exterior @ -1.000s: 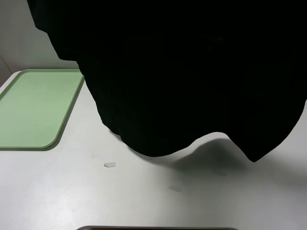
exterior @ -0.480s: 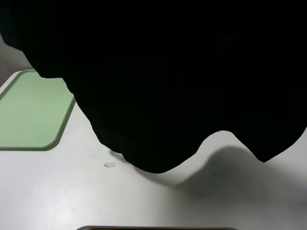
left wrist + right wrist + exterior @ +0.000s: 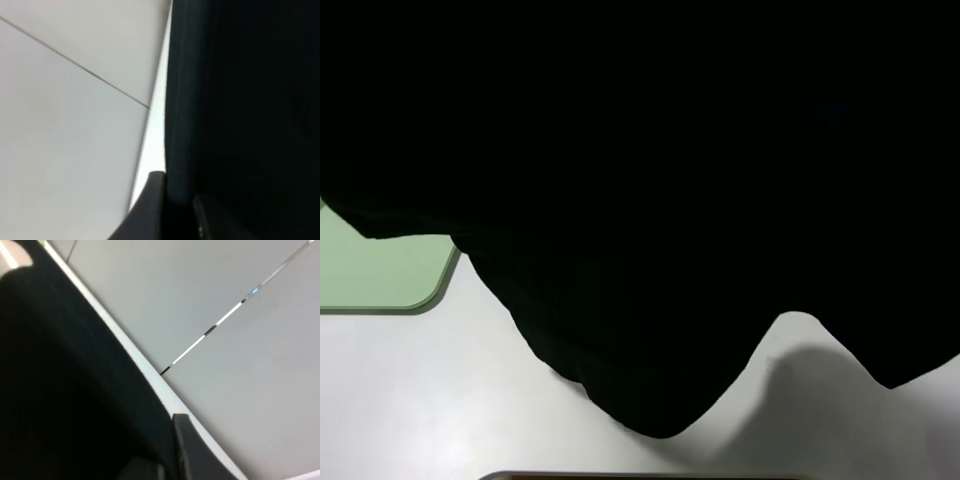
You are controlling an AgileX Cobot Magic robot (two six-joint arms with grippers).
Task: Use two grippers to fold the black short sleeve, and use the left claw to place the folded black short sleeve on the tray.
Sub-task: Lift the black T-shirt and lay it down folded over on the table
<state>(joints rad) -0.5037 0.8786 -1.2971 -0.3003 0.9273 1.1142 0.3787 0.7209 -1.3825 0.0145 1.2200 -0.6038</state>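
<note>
The black short sleeve [image 3: 650, 200] hangs lifted off the table and fills most of the exterior high view, its wavy lower hem dangling above the white tabletop. Both arms are hidden behind it there. Only a near corner of the pale green tray [image 3: 390, 275] shows at the left, under the cloth's edge. In the left wrist view, the left claw [image 3: 175, 202] is shut on a fold of the black short sleeve [image 3: 240, 125]. My right gripper [image 3: 167, 455] is likewise shut on the edge of the black short sleeve [image 3: 60, 390].
White tabletop [image 3: 420, 400] shows below the hanging hem, with the shirt's shadow at the right. A dark strip [image 3: 640, 476] runs along the near edge. Both wrist views look past the cloth at pale wall panels.
The hanging shirt has spread leftward and lower in the exterior high view, now covering most of the tray and the small scraps on the table. Both grips stay shut.
</note>
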